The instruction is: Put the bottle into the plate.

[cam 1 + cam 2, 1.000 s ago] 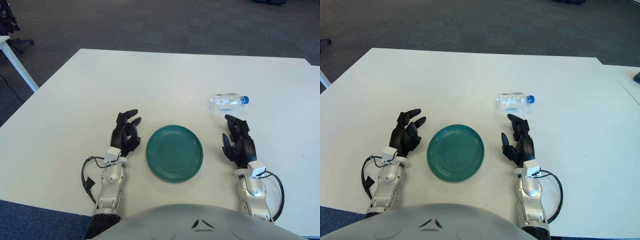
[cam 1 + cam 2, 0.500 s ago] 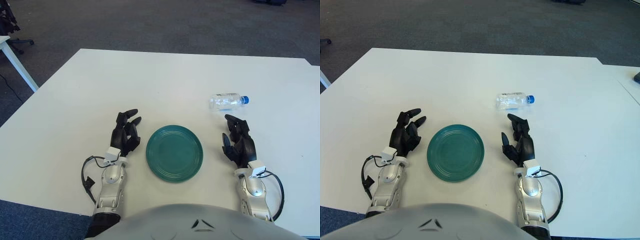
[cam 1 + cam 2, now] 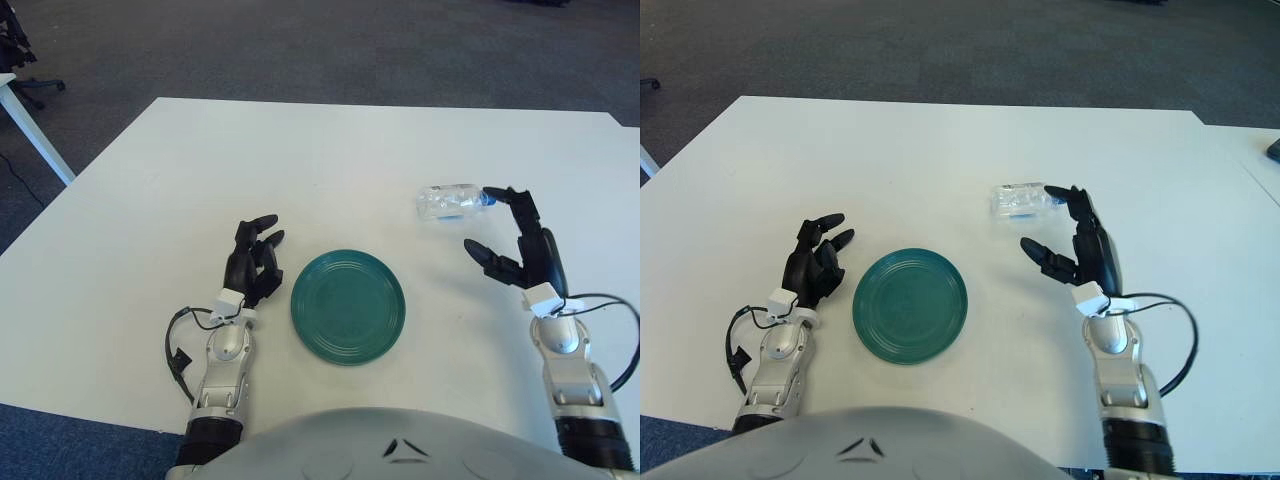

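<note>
The right hand's (image 3: 520, 245) fingers (image 3: 522, 205) hide the bottle's (image 3: 446, 201) cap end.

The tabletop (image 3: 330, 160) is plain white. The plate (image 3: 348, 306) is dark teal with faint ringed ridges. The bottle (image 3: 447, 201) is clear with a blue cap. Both hands have black fingers (image 3: 255, 250) above silver wrists. The floor (image 3: 300, 45) is dark grey.

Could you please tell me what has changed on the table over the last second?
The right hand has lifted and moved forward and to the right, with its fingertips now at the cap end of the water bottle; it has not taken hold of the bottle. The bottle still lies on its side, the green plate is unmoved, and the left hand stays left of the plate.
</note>
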